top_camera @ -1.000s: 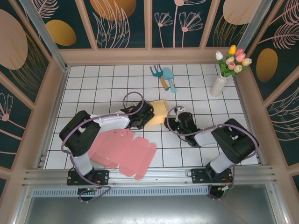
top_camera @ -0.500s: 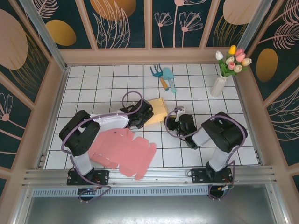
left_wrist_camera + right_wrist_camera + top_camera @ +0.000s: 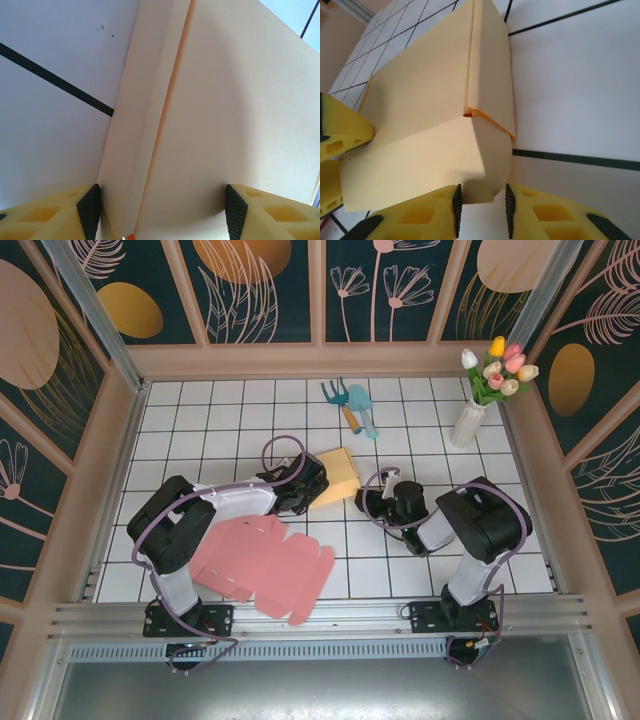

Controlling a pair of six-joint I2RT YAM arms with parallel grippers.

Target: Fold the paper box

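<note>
**Yellow paper box, held mid-counter between two claws**

Surroundings: white tiled counter (image 3: 200,420) with a black grid, walled by wood-framed floral panels. A flat pink blank (image 3: 265,560) of die-cut card with notched flaps lies near the left arm's base, apart from the box. Teal rake and trowel (image 3: 352,405) lie beyond the box; a white vase (image 3: 466,424) of tulips (image 3: 500,368) stands at far right.

Item: box (image 3: 340,472), pale yellow matte card, a flattish slab with soft rounded folds. A lid seam runs along its length, with an orange tab at the seam end.

Left claw (image 3: 160,212): yellow foam fingers with ribbed black pads, spread wide against the box face.

Right claw (image 3: 481,205): pads parted at the box's near corner.
</note>
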